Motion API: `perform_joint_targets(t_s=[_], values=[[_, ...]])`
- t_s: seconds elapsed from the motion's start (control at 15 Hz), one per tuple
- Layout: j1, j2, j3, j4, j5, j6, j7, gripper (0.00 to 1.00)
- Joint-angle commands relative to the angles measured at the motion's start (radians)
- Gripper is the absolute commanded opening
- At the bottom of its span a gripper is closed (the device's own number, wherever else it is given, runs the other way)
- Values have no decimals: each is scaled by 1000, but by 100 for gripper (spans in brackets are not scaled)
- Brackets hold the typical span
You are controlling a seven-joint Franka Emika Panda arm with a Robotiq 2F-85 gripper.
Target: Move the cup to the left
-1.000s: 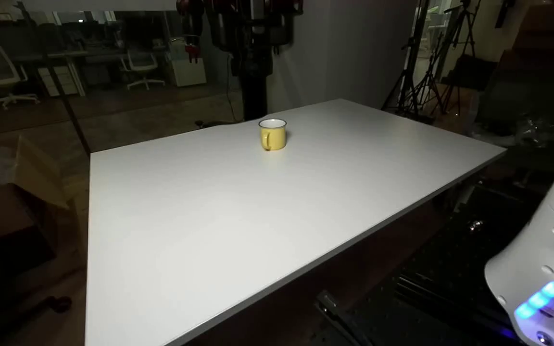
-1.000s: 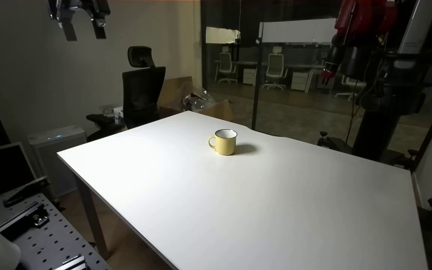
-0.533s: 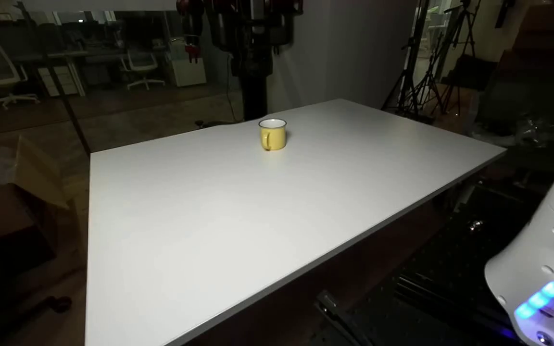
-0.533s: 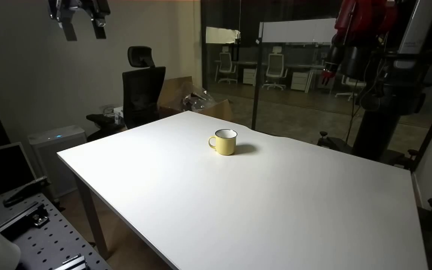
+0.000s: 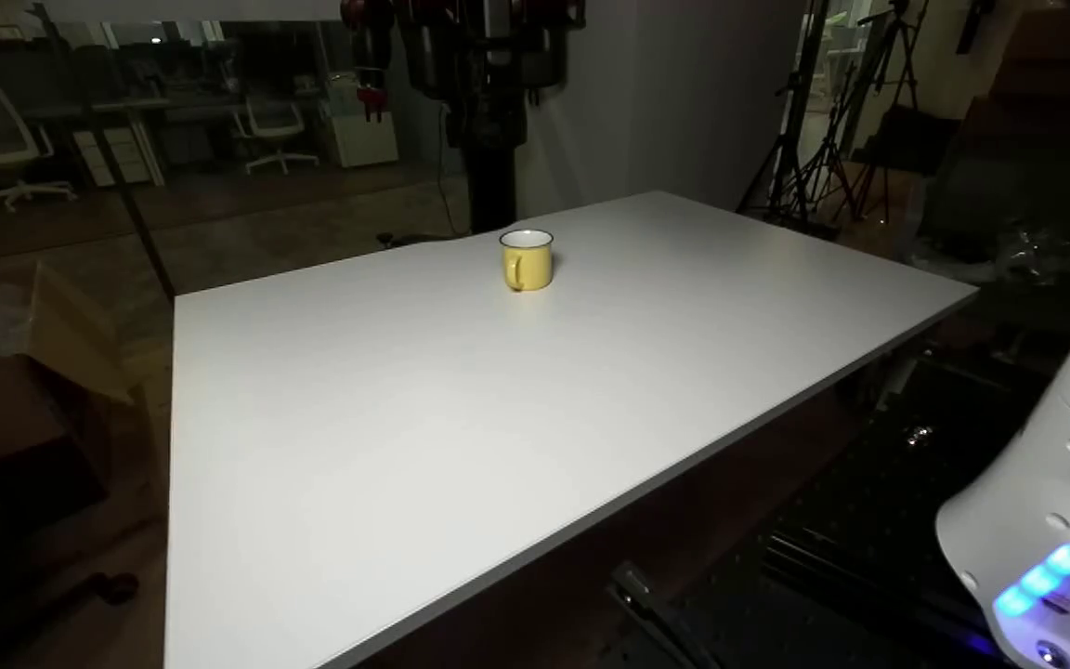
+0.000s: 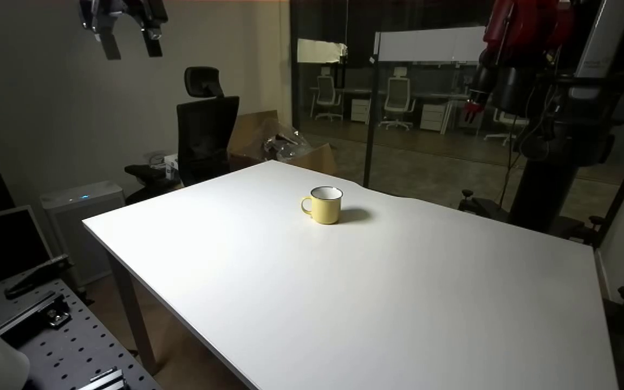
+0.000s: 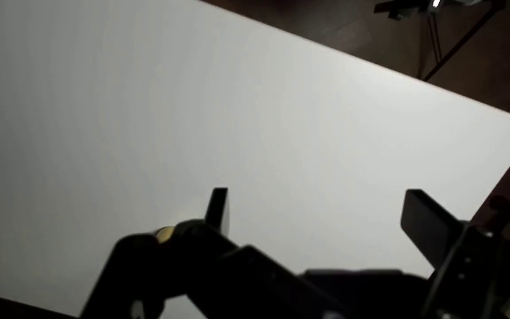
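Observation:
The small yellow cup (image 5: 535, 268) with a pale inside and dark rim stands upright on the white table, and it also shows in the other exterior view (image 6: 326, 208). A handle sits on its side. In the wrist view only a sliver of the yellow cup (image 7: 165, 234) shows behind the left finger; the rest is hidden. My gripper (image 6: 133, 50) hangs high in the air at upper left, far from the cup. In the wrist view my gripper (image 7: 316, 195) has its fingers wide apart with nothing between them.
The large white table (image 6: 398, 292) fills the middle; its edges show in every view. Another robot with a red hand (image 6: 472, 110) stands behind the table. A black chair (image 6: 206, 130) and a cardboard box (image 6: 314, 161) stand beyond the far edge.
My gripper has moved slightly to the right in the exterior view that shows it, still open. The cup has not moved.

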Motion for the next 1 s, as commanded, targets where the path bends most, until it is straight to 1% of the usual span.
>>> perform_joint_targets(t_s=[0.0,0.27,0.33,0.4,0.53,0.73,0.8,0.93], values=[[-32,123,-55,31,-19,126,-37,100],[-87,297,-137,64,-36,224,-98,100],[-72,205,-108,9,-25,212,-77,100],[-86,246,-125,15,-27,231,-93,100],[-96,295,-137,33,-27,240,-106,100],[-94,301,-134,46,-27,239,-106,100],[-95,320,-133,59,-17,252,-89,100],[-113,413,-131,117,14,314,4,100]])
